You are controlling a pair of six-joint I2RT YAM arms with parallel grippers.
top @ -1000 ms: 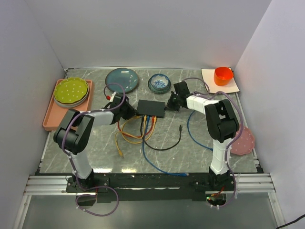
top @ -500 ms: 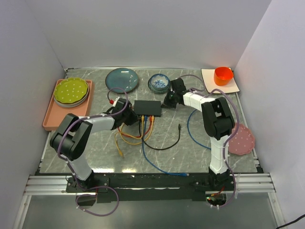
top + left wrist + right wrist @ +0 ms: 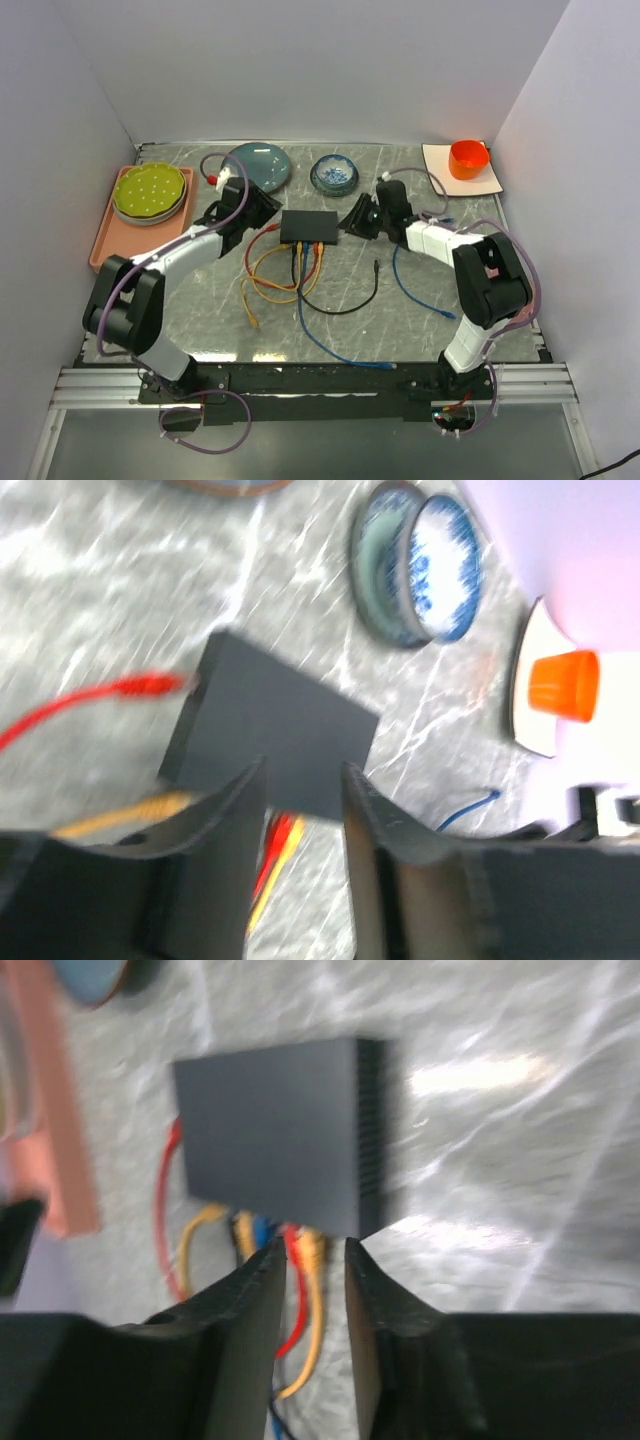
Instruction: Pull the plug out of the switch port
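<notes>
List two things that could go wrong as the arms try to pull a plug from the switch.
1. The left tool and right tool are open and flank the switch without holding it. A tug on a plug could drag the loose switch along.
2. The plugs sit packed side by side on its near edge, so a tool may pinch two, or the wrong one.

The switch (image 3: 310, 226) is black, the table (image 3: 420, 325) grey-veined, the cup (image 3: 468, 158) orange, the plate (image 3: 150, 190) dotted green.
</notes>
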